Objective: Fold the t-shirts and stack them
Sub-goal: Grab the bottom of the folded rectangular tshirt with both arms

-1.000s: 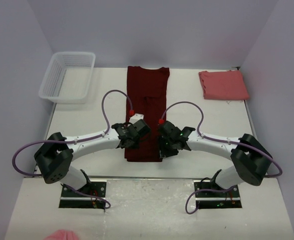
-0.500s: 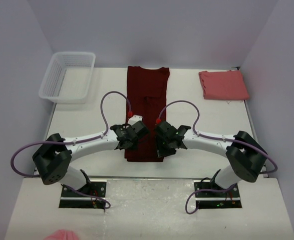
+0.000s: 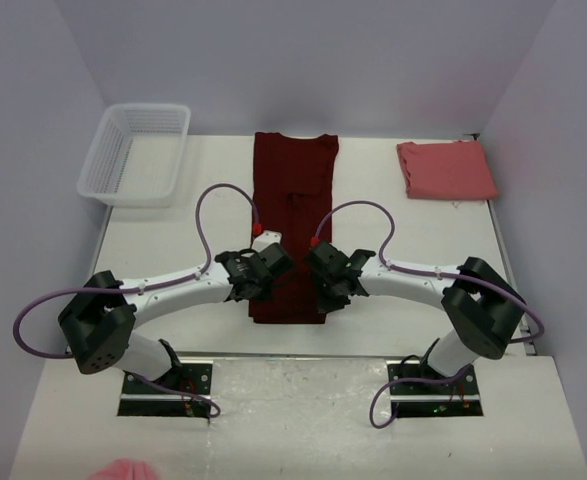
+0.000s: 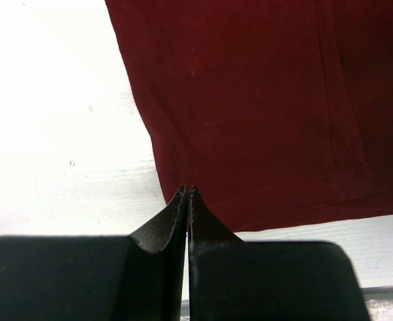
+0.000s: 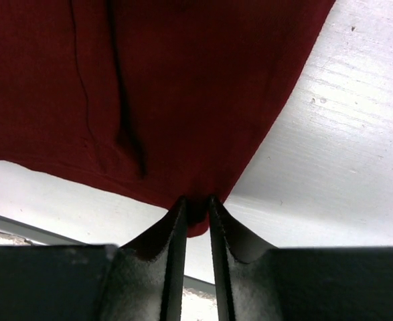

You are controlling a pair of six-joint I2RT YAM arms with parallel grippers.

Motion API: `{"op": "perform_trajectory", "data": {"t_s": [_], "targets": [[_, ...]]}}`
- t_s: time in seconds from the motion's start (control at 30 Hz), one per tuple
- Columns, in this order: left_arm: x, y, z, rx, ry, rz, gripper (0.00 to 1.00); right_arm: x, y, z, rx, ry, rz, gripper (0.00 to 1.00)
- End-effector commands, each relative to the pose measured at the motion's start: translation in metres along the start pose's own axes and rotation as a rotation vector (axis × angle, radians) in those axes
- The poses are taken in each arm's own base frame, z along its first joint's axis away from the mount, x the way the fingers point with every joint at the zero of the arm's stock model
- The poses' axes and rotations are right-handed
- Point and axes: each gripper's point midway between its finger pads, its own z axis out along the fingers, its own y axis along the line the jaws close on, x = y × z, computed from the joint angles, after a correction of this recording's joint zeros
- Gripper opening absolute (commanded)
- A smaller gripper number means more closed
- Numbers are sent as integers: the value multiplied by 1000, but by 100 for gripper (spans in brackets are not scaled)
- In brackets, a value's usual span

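Observation:
The dark maroon t-shirt (image 3: 293, 190) lies as a long flat strip down the middle of the table, collar at the far end. My left gripper (image 3: 257, 274) sits at its near left corner. In the left wrist view the gripper (image 4: 187, 191) is shut, with its tips over that corner of the shirt (image 4: 250, 100). My right gripper (image 3: 329, 286) sits at the near right corner. In the right wrist view the gripper (image 5: 196, 202) pinches a fold of the maroon hem (image 5: 183, 80) between its jaws. The salmon pink t-shirt (image 3: 445, 168) lies folded at the far right.
A white mesh basket (image 3: 133, 196) stands at the far left corner of the table. The table's near edge runs just in front of the shirt's hem. A pink cloth (image 3: 125, 470) shows at the bottom left, off the table.
Both grippers have shifted a little to the left, over the shirt's near corners. The shirt itself has not visibly moved.

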Motion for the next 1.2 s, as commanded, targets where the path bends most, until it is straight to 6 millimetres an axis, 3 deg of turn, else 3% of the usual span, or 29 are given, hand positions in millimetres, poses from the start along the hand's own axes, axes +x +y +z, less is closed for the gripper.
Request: {"op": "perform_trajectory", "data": {"t_s": [0.0,0.2,0.37,0.57,0.7,1.17], "targets": [[-6,0,-5,8,-34,-14,0,-11,2,-6,16,-43,22,18],[0,2,-5,11,-23,-20,1,-12,3,-10,10,-55,27,0],[10,6,-3,-7,14,-20,13,-13,4,-13,4,-62,26,0],[22,6,3,-22,59,-30,19,-11,4,-9,-7,-56,21,0],[24,1,-1,-3,58,-44,39,-9,3,-6,-8,-50,20,0],[51,-7,1,7,119,-24,29,-6,4,-1,-23,-48,23,0]]}}
